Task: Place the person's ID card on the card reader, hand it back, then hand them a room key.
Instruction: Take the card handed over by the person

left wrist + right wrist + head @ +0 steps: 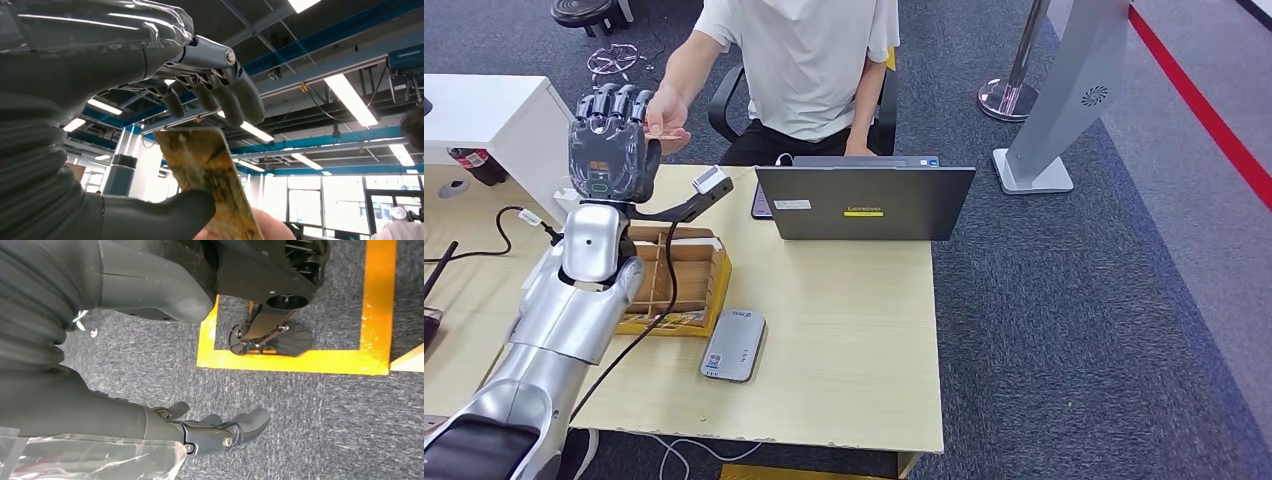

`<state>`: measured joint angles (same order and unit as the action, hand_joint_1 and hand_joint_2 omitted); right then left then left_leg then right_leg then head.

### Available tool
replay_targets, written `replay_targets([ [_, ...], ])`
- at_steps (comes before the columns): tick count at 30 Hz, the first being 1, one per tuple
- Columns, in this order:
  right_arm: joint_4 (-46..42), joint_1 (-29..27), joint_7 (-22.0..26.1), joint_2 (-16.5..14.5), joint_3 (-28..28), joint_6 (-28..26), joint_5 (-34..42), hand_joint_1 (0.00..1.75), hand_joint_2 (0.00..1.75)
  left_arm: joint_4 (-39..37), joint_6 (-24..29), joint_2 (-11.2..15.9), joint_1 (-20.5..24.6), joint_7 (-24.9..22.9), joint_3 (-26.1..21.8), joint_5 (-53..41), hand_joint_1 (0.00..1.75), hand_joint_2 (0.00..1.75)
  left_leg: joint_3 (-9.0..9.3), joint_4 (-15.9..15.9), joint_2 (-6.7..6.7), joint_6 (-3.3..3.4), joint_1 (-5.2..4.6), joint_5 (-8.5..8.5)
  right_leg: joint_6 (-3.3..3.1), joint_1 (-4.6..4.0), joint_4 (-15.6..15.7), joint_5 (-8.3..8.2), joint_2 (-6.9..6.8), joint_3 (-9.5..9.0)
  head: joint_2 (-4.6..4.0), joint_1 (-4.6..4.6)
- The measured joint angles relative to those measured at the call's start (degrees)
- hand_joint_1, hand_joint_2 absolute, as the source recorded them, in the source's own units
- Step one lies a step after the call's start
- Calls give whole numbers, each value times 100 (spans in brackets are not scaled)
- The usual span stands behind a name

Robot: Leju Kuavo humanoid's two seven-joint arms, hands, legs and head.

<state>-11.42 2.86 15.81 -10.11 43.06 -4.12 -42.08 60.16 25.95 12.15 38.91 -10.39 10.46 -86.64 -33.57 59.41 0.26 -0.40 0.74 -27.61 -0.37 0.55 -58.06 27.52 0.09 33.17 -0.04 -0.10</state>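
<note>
Head view is showing the worktop (854,330), pale wood, stretching out in front of the robot, with a person (799,60) in a white shirt sitting at its far edge behind an open laptop (864,203). A cardboard box (686,280) with dividers is lying toward the near left, and the card reader (733,345), a flat grey slab, is lying just beside the box with nothing on it. The left hand (609,140) is being held raised at the far left corner of the worktop, palm turned toward the person, whose own hand (667,118) is reaching in right against it. Left wrist view is showing the ID card (207,180), yellowish and patterned, standing between the thick thumb and the darker fingers (220,100); the thumb is lying against its near edge while the fingers are curling over it apart from its face, and what looks like the person's fingertip is touching its lower end, so I cannot tell whether the card is gripped. Right wrist view is showing the right hand (215,432) hanging over grey carpet, fingers loosely apart, holding nothing. This seems to be a handover of the card, direction unclear. If it is coming in, the next move is calling for a firm pinch, then carrying it down flat onto the reader.
</note>
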Motion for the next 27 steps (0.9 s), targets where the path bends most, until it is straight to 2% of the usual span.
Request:
replay_targets([
  [24, 8, -50, -127, -1, -117, -188, -188, 0, 175, -188, 100, -144, -82, 43, 36, 0, 175, 175, -4, 0, -1, 1, 0, 0, 0, 0, 0, 0, 0, 4, 0, 0],
  [27, 9, -56, -180, -2, -131, -225, -240, 0, 175, -178, 104, -227, -132, 122, 38, 1, 175, 175, -4, 0, -1, 1, -2, -1, 0, 0, 1, 0, -1, 2, 0, 0],
])
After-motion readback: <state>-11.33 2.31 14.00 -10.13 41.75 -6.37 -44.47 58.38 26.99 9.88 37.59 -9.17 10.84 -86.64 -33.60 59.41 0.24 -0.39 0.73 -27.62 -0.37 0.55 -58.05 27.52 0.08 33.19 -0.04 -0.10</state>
